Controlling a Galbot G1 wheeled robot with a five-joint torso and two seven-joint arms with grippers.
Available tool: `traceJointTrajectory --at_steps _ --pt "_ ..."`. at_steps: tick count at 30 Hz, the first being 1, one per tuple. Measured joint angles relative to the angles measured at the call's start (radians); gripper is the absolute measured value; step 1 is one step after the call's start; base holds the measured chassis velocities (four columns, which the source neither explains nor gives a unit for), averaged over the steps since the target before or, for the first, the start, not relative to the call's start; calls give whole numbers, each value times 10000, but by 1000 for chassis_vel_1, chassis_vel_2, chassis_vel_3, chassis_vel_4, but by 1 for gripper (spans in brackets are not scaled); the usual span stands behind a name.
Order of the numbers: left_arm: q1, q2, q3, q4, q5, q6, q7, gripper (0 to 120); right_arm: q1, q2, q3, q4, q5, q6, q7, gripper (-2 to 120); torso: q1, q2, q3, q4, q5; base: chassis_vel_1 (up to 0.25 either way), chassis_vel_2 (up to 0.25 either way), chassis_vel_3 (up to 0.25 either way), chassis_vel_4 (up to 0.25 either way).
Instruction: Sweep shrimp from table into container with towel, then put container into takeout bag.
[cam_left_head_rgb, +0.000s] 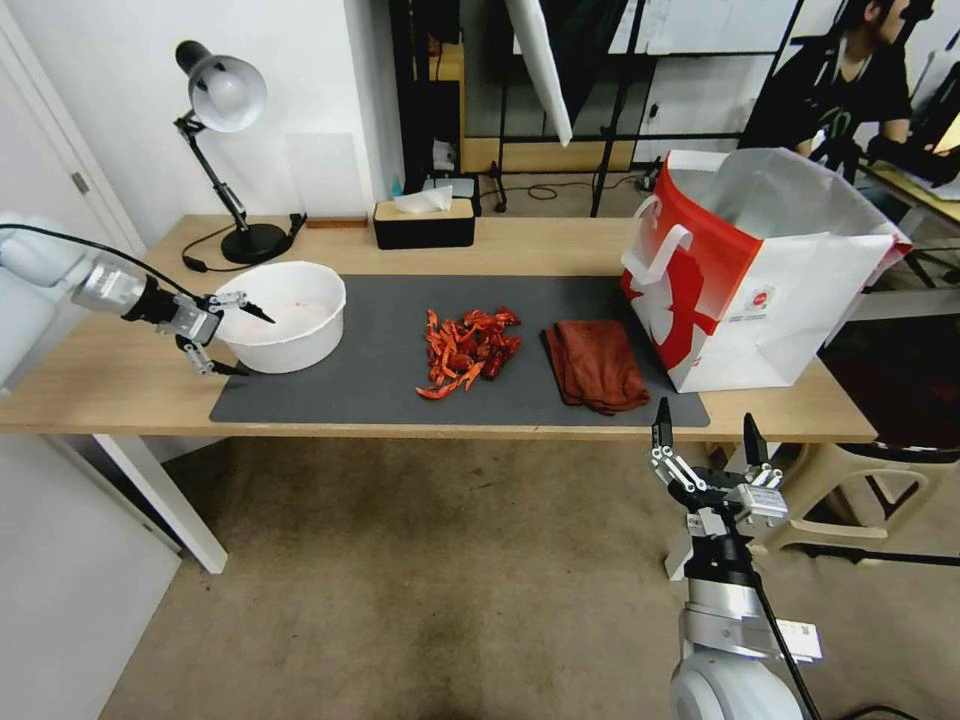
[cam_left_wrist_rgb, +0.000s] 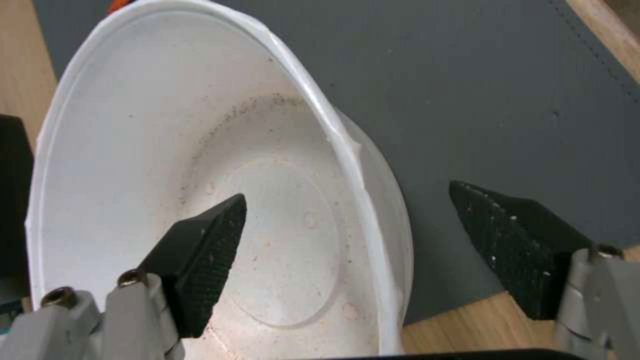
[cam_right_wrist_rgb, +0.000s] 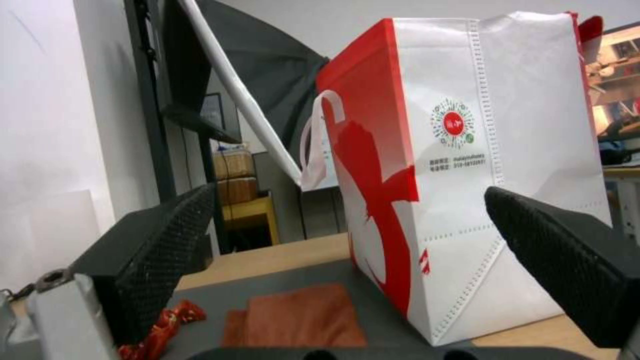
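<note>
The shrimp (cam_left_head_rgb: 468, 350) lie heaped in the middle of the dark mat (cam_left_head_rgb: 380, 395) on the table (cam_left_head_rgb: 120, 375). Just right of them rests the folded rust-brown towel (cam_left_head_rgb: 596, 363), and beyond it the red and white takeout bag (cam_left_head_rgb: 760, 270) stands upright with its mouth open. At the mat's left end sits the white container (cam_left_head_rgb: 290, 315). My left gripper (cam_left_head_rgb: 248, 340) is open astride its near rim, one finger (cam_left_wrist_rgb: 200, 250) inside the container (cam_left_wrist_rgb: 167, 125) and the other over the mat. My right gripper (cam_left_head_rgb: 705, 422) is open and empty, higher than the tabletop, facing the bag (cam_right_wrist_rgb: 467, 175), towel (cam_right_wrist_rgb: 300, 315) and shrimp (cam_right_wrist_rgb: 167, 320).
A black desk lamp (cam_left_head_rgb: 225, 150) stands at the table's back left. A black tissue box (cam_left_head_rgb: 423, 222) sits at the back middle. A pale stool (cam_left_head_rgb: 850, 490) stands on the floor under the table's right end, close to my right arm.
</note>
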Motion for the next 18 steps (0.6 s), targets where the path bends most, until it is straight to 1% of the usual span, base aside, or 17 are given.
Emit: traceJointTrajectory --at_steps 6,12,16,18 --pt "-78 -96 -21 141 227 13 211 78 -80 9 14 83 0 31 -1 100 0 1 0 2 0 0 0 0 0" --pt "-79 -180 -29 169 371 16 247 78 -101 10 23 93 0 63 -4 100 0 0 0 0 0 0 0 0 0" --pt "-87 -339 -22 185 572 30 327 77 -91 18 25 81 0 91 -9 100 0 0 0 2 0 0 0 0 0" --pt "-164 -498 -10 286 716 31 416 74 -85 38 26 66 -1 124 -9 100 0 0 0 -2 0 0 0 0 0"
